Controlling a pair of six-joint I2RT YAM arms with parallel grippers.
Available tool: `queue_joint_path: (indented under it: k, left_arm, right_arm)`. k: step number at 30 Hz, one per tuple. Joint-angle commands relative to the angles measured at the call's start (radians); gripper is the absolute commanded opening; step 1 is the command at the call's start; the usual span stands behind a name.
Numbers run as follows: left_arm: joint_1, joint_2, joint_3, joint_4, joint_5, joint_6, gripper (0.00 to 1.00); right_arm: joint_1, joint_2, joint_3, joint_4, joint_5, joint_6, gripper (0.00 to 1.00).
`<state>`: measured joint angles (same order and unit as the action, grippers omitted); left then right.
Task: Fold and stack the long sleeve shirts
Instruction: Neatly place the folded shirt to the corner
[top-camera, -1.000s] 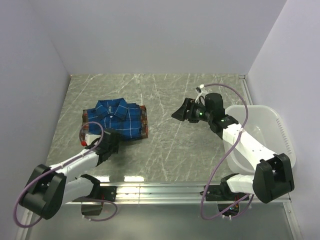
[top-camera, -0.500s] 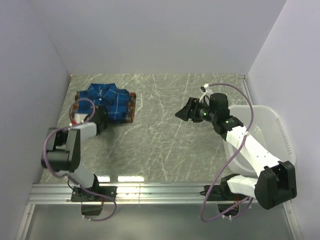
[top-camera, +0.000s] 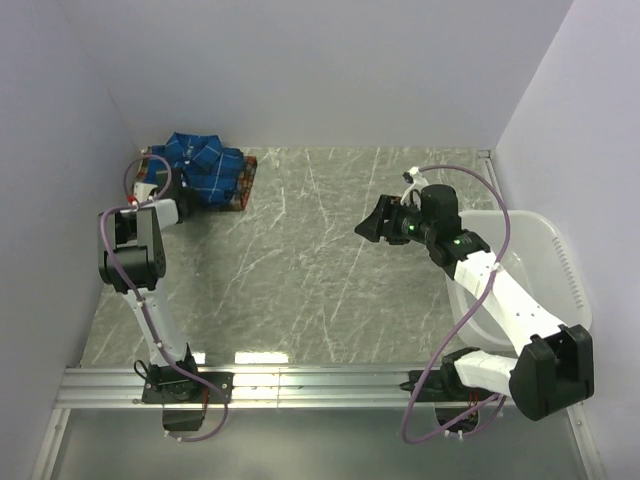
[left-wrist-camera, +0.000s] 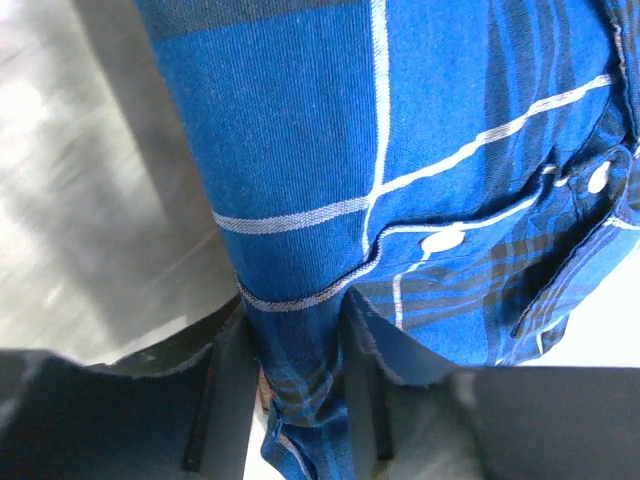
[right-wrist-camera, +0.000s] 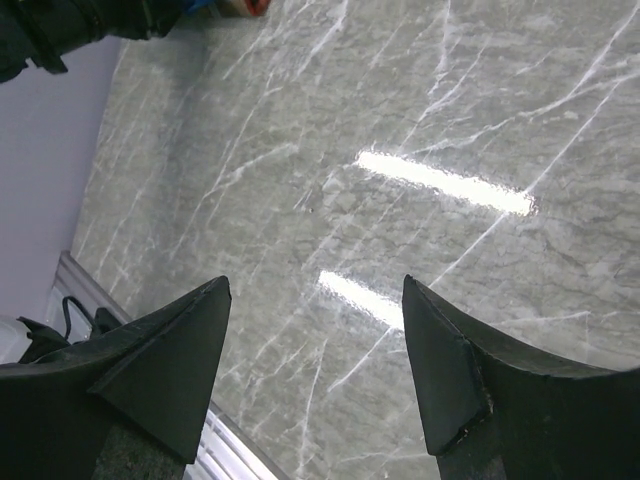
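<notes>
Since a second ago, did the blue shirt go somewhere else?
Yes. The blue shirt slid to the far left corner, by the back wall, pinched in the left end effector.

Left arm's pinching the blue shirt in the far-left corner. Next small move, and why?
Probably open the left gripper and let go. It pinches a fold of the blue shirt, which lies folded on the red-orange shirt in the far-left corner of the table, so the stack looks placed. The right gripper hovers open mid-table, holding nothing.

Blue shirt (top-camera: 205, 170) atop red shirt (top-camera: 244, 178), far left
</notes>
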<state>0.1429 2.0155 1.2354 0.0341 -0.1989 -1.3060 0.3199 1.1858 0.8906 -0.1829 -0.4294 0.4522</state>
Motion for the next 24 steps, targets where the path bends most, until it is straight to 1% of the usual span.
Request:
queue_joint_path:
  k: [1,2,3,8,10,11,12,13,14,15,16,17,18,19,20,23,24]
  left_arm:
    - [0.027,0.07,0.099,-0.008,0.053,0.051,0.41]
    - [0.026,0.086,0.143,-0.017,0.059,0.051,0.43]
    - [0.026,0.101,0.156,-0.017,0.061,0.047,0.45]
    - [0.026,0.103,0.148,0.075,0.119,0.002,0.59]
    - [0.026,0.112,0.17,0.063,0.124,0.022,0.64]
    - [0.023,0.112,0.191,0.028,0.144,0.025,0.67]
    - [0.023,0.1,0.185,0.027,0.151,0.019,0.71]
    - [0.023,0.082,0.165,0.032,0.156,0.008,0.8]
    - [0.021,0.056,0.1,0.047,0.162,-0.005,0.85]
    - [0.023,-0.004,0.063,0.082,0.174,-0.021,0.93]
    - [0.023,-0.039,0.027,0.082,0.174,-0.021,0.97]
    - [0.023,-0.076,-0.032,0.076,0.171,-0.015,0.99]
    - [0.023,-0.153,-0.059,0.055,0.183,0.0,0.99]
    - [0.023,-0.193,-0.106,0.038,0.188,0.013,0.99]
    - [0.024,-0.278,-0.126,0.012,0.187,0.028,0.99]
    - [0.024,-0.417,-0.163,-0.127,0.19,0.144,0.99]
    - [0.024,-0.516,-0.162,-0.16,0.184,0.233,0.99]
  right_arm:
    - [-0.008,-0.031,0.047,-0.029,0.04,-0.03,0.76]
    - [-0.008,-0.04,0.047,-0.035,0.049,-0.033,0.76]
    - [-0.007,-0.046,0.047,-0.044,0.06,-0.036,0.76]
    - [-0.007,-0.092,0.054,-0.072,0.1,-0.035,0.76]
    - [-0.008,-0.118,0.048,-0.079,0.11,-0.033,0.76]
    - [-0.008,-0.127,0.047,-0.085,0.116,-0.033,0.76]
    - [-0.008,-0.136,0.041,-0.098,0.126,-0.03,0.76]
    - [-0.007,-0.155,0.039,-0.104,0.136,-0.027,0.76]
    - [-0.008,-0.167,0.038,-0.113,0.162,-0.023,0.76]
    - [-0.008,-0.181,0.034,-0.125,0.176,-0.02,0.76]
    - [-0.007,-0.211,0.033,-0.128,0.188,-0.018,0.76]
    - [-0.007,-0.228,0.034,-0.148,0.233,-0.015,0.76]
    - [-0.008,-0.244,0.037,-0.162,0.256,-0.012,0.77]
    - [-0.008,-0.271,0.044,-0.177,0.283,-0.014,0.77]
    - [-0.01,-0.285,0.062,-0.219,0.331,-0.012,0.78]
    - [-0.008,-0.34,0.109,-0.312,0.414,-0.004,0.8]
    - [-0.008,-0.353,0.122,-0.332,0.467,0.0,0.8]
